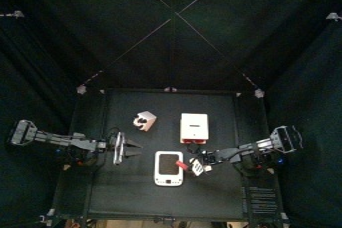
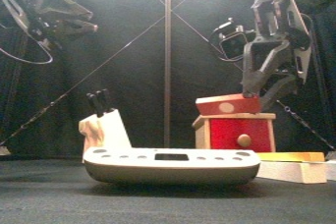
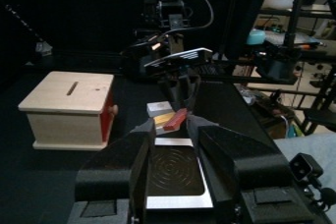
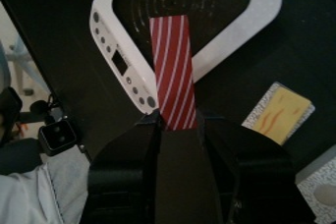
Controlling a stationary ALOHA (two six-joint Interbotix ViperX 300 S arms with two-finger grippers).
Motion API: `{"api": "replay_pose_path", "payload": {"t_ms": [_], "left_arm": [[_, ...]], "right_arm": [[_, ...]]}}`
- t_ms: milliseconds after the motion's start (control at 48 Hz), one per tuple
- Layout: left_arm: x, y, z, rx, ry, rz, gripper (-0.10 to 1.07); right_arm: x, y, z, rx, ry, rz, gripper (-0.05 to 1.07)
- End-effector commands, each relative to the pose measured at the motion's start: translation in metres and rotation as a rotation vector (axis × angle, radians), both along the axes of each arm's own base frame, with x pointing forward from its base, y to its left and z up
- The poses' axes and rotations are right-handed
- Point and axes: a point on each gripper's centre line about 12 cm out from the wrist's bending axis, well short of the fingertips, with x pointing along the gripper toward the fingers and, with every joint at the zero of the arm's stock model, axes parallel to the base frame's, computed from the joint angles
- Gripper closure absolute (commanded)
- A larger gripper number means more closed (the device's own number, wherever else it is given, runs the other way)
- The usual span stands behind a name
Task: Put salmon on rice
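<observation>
Salmon (image 4: 172,66), one red striped strip, is clamped between the jaws of the right gripper (image 4: 175,120) and hangs just ahead of it, above the one white tray (image 4: 112,46). I judge the pick as done; lowering and release are left. I cannot see rice clearly. The left gripper (image 3: 174,135) is beside the tray, with jaws apart and empty. One white box with red edge (image 3: 66,105) stands apart.
</observation>
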Motion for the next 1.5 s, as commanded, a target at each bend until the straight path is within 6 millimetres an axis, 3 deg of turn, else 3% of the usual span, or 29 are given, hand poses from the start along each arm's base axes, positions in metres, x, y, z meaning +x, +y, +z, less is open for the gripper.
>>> {"api": "replay_pose_path", "payload": {"t_ms": [0, 521, 1062, 1479], "left_arm": [[0.002, 0.003, 0.006, 0.002, -0.018, 0.012, 0.24], [0.002, 0.003, 0.007, 0.002, -0.020, 0.014, 0.24], [-0.004, 0.002, 0.007, 0.002, -0.014, 0.005, 0.24], [-0.005, 0.000, 0.010, 0.057, -0.027, -0.018, 0.24]], "right_arm": [[-0.004, -0.002, 0.014, 0.007, -0.041, -0.022, 0.43], [-0.030, 0.008, 0.008, -0.080, 0.116, -0.240, 0.42], [-0.075, 0.055, 0.000, -0.105, 0.228, -0.506, 0.42], [-0.075, 0.071, -0.020, -0.123, 0.268, -0.593, 0.42]]}}
